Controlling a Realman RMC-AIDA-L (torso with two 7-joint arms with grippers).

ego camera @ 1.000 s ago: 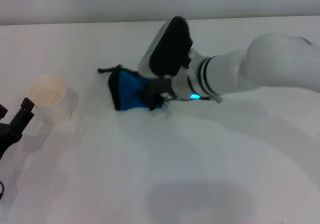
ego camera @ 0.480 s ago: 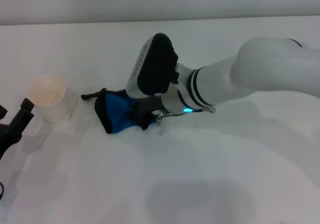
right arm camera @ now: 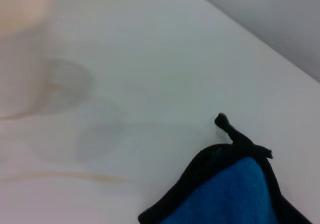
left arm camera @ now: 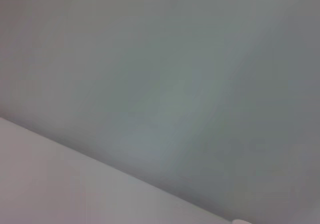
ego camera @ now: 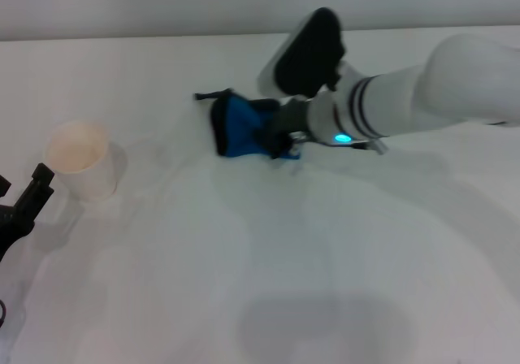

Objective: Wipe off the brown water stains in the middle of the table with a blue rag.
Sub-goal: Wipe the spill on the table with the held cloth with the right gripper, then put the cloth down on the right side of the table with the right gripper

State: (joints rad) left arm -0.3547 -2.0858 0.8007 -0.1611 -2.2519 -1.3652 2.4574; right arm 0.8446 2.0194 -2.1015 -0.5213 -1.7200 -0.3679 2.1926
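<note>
The blue rag (ego camera: 237,128) with black trim lies bunched on the white table (ego camera: 268,283), past the middle; its black loop (ego camera: 207,96) sticks out toward the left. My right gripper (ego camera: 275,139) reaches in from the right, shut on the rag's right side and pressing it on the tabletop. In the right wrist view the rag's corner (right arm camera: 235,194) and loop (right arm camera: 227,124) show. No clear brown puddle shows; only a faint tan streak (right arm camera: 85,176) crosses the table. My left gripper (ego camera: 23,187) rests at the left edge, open.
A white paper cup (ego camera: 79,167) stands at the left, close to the left gripper; it is blurred in the right wrist view (right arm camera: 20,49). The table's far edge (ego camera: 162,37) meets a grey wall. The left wrist view shows only wall and table surface.
The right gripper swept the rag toward the front left half a second ago, then back to the right and farther away now. The left arm and cup stayed put.
</note>
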